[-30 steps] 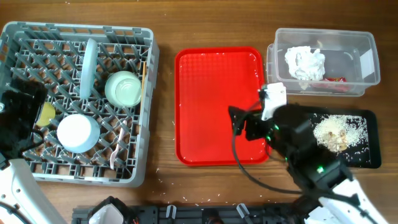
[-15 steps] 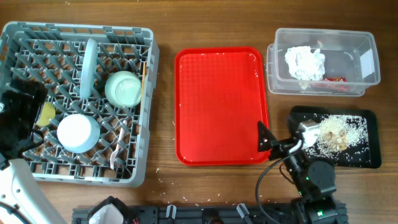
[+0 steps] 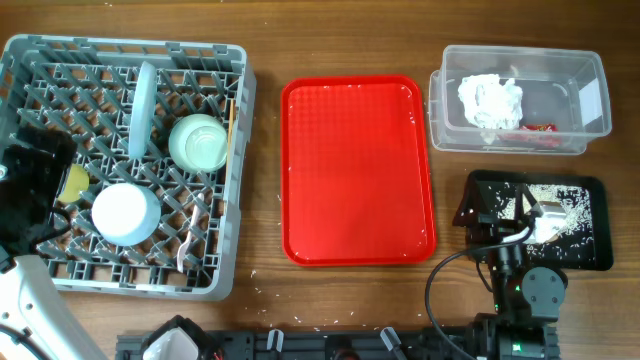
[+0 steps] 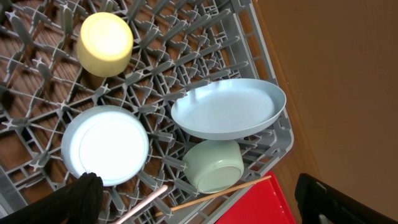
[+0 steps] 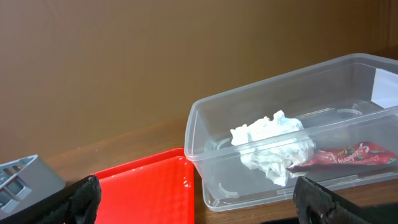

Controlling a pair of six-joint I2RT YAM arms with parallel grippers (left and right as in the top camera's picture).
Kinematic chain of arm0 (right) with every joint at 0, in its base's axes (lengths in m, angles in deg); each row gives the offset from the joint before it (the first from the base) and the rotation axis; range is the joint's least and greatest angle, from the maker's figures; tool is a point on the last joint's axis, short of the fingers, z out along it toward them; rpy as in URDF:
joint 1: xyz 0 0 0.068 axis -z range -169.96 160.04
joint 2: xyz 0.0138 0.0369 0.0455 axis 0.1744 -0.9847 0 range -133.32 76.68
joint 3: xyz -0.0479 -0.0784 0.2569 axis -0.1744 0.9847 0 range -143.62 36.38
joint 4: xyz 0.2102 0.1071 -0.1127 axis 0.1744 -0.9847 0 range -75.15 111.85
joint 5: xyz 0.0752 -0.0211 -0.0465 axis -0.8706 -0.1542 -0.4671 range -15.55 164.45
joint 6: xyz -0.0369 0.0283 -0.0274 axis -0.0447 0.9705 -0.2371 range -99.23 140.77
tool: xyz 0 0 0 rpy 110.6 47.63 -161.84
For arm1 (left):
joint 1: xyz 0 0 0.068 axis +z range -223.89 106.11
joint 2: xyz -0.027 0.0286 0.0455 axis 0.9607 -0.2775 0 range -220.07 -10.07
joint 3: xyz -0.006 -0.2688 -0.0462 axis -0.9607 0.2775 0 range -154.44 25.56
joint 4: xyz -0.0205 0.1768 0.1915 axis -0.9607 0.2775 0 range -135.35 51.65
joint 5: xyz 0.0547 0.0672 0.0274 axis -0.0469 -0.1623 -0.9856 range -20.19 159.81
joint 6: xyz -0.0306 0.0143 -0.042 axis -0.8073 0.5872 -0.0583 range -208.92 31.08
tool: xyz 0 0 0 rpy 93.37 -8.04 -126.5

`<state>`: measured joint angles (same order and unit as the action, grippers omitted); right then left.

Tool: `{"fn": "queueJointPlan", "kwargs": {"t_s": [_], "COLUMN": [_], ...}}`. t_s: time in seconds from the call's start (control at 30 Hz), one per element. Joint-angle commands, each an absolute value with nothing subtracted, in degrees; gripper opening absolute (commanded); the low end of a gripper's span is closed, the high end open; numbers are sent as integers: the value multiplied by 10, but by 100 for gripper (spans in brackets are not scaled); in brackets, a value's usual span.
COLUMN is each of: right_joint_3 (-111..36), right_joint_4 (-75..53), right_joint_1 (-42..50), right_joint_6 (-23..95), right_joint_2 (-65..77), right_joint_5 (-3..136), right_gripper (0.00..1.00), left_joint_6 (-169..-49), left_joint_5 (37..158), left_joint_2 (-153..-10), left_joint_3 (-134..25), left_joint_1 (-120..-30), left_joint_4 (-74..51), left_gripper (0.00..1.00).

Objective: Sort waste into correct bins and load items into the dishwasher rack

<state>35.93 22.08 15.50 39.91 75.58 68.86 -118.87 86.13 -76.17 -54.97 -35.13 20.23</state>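
Napkin [image 5: 273, 146] and red wrapper [image 5: 339, 155] lie in the clear tub [image 5: 249, 106] — left end effector [image 4: 199, 186] and right end effector [image 5: 198, 190] both spread.

black right arm [image 3: 525, 292], looping black cable [image 3: 430, 290]

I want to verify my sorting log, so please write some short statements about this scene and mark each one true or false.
1. The crumpled napkin lies in the clear tub. True.
2. The red wrapper lies on the red tray. False: it is in the clear tub, beside the napkin.
3. The rice scraps lie on the black tray. True.
4. The yellow cup stands on the red tray. False: it sits in the dishwasher rack.
5. The pale blue plate stands on edge in the rack. True.
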Motion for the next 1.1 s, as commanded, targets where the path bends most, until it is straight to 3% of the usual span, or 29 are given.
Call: {"fn": "queueJointPlan", "kwargs": {"t_s": [0.0, 0.2, 0.33, 0.93, 1.07], "right_joint_3": [361, 361, 361, 361, 361], "right_joint_4": [223, 218, 220, 220, 220], "right_joint_1": [157, 136, 130, 130, 130], "right_joint_6": [389, 179, 228, 226, 226], "right_joint_2": [765, 765, 765, 765, 765], "right_joint_5": [684, 701, 701, 701, 701], "right_gripper": [99, 99, 100, 100, 100], "left_joint_6": [-1194, -1194, -1194, -1192, -1191], "left_joint_5": [860, 860, 860, 851, 837], "left_joint_2": [-762, -762, -762, -762, -762], "left_joint_3": [-551, -551, -551, -551, -543], "left_joint_1": [-349, -349, -349, -349, -362], "left_joint_4": [201, 201, 201, 201, 270], "left_gripper": [100, 100, 100, 100, 100]}}
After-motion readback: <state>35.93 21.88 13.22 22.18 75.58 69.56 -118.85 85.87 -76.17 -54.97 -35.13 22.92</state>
